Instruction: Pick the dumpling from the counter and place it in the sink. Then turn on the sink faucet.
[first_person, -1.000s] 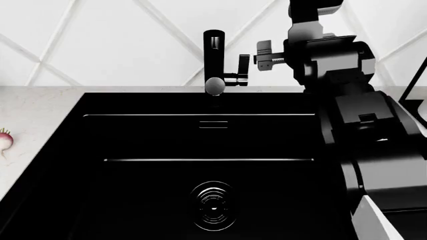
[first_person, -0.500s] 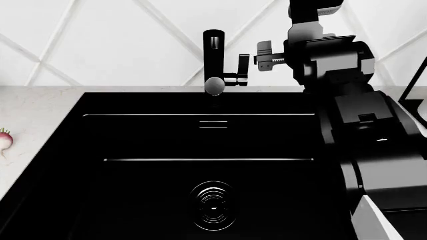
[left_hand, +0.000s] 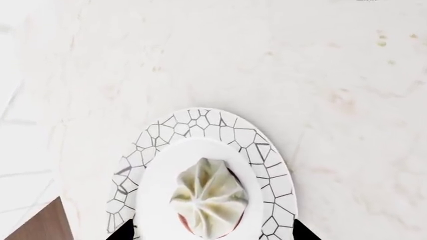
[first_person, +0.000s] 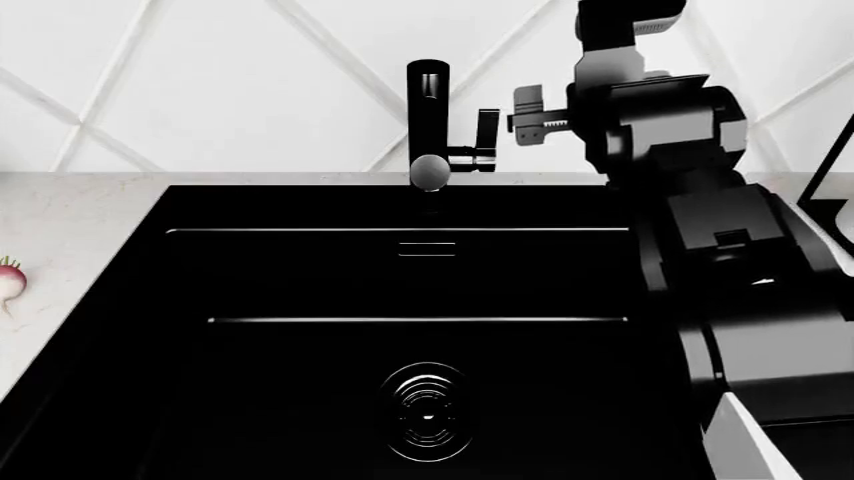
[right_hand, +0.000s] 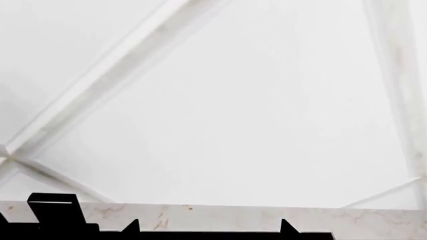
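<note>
The dumpling, cream-white with a pleated top and reddish base, sits on a white plate with a black crackle rim on the counter. My left gripper is open, one black fingertip on each side of the dumpling and apart from it; it is out of the head view. The black sink holds only its ringed drain. Behind it stands the sink faucet with its side lever. My right gripper is open just right of the lever, facing the wall.
A pink-and-white radish lies on the counter left of the sink. My right arm covers the sink's right side. A black wire stand shows at the right edge. A brown wooden surface borders the counter near the plate.
My right gripper has edged slightly downward beside the faucet lever. Nothing else in the head view has moved.
</note>
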